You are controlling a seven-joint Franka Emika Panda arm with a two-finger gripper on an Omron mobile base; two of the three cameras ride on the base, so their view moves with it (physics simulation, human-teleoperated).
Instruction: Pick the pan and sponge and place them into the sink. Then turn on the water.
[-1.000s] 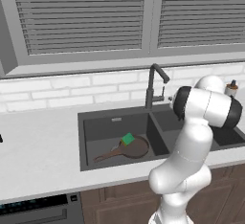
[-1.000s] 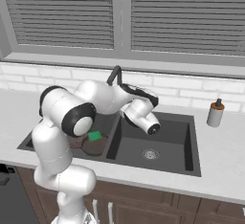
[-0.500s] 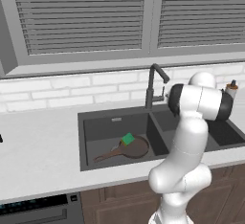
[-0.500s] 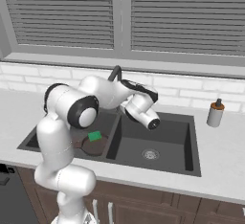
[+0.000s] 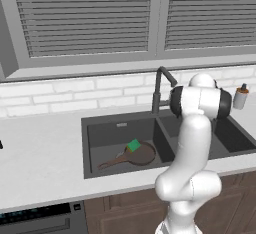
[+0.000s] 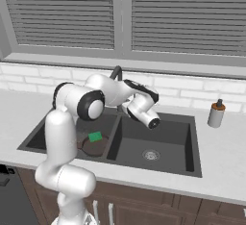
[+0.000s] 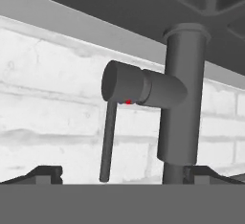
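The brown pan lies in the left basin of the dark grey sink, handle toward the front left. The green sponge rests on the pan's far rim. Both also show from the right: pan, sponge, sink. My gripper is open, its fingertips spread wide and empty, close in front of the dark faucet and level with its thin lever handle. No water runs from the faucet's spout.
A small soap bottle with a brown cap stands on the counter to the right of the sink. The white brick wall is right behind the faucet. The right basin has a round silver drain. Closed blinds hang above.
The arm's upper links have swung a little left and the hand has drawn closer to the faucet base. Pan and sponge have stayed put. The jaws stay open.
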